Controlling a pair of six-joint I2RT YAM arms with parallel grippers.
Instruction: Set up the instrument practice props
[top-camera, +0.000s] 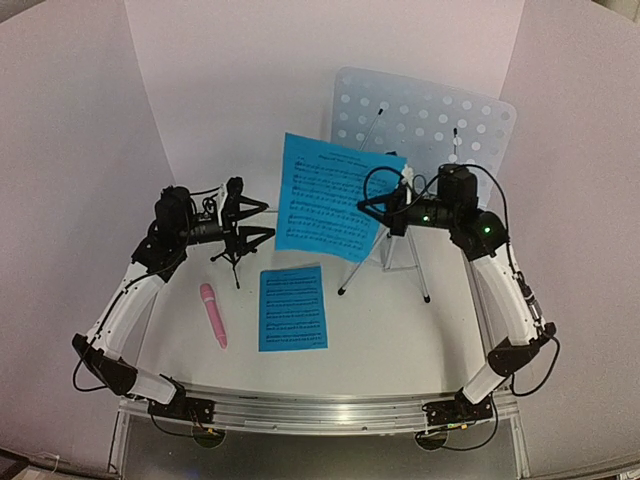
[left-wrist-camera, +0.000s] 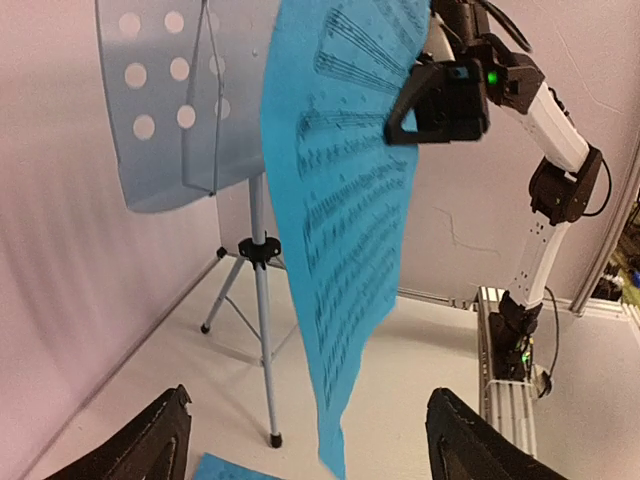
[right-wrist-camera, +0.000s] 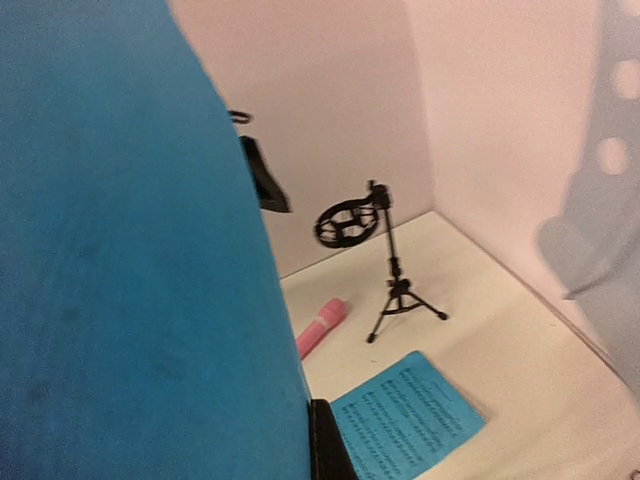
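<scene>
My right gripper (top-camera: 395, 212) is shut on the right edge of a blue sheet-music page (top-camera: 335, 195) and holds it upright in the air in front of the pale blue perforated music stand (top-camera: 425, 118) on its silver tripod (top-camera: 385, 255). In the right wrist view the page (right-wrist-camera: 130, 250) fills the left side, with one black finger (right-wrist-camera: 326, 445) against it. The second blue page (top-camera: 293, 308) lies flat on the table. The pink microphone (top-camera: 213, 315) lies left of it. My left gripper (top-camera: 228, 222) is open and empty, raised beside the black tripod mic holder (top-camera: 238, 240).
White walls enclose the table on the left, back and right. In the left wrist view the held page (left-wrist-camera: 350, 220) hangs between the stand's tripod (left-wrist-camera: 262, 300) and my right arm (left-wrist-camera: 555, 150). The aluminium rail (top-camera: 320, 410) runs along the near edge.
</scene>
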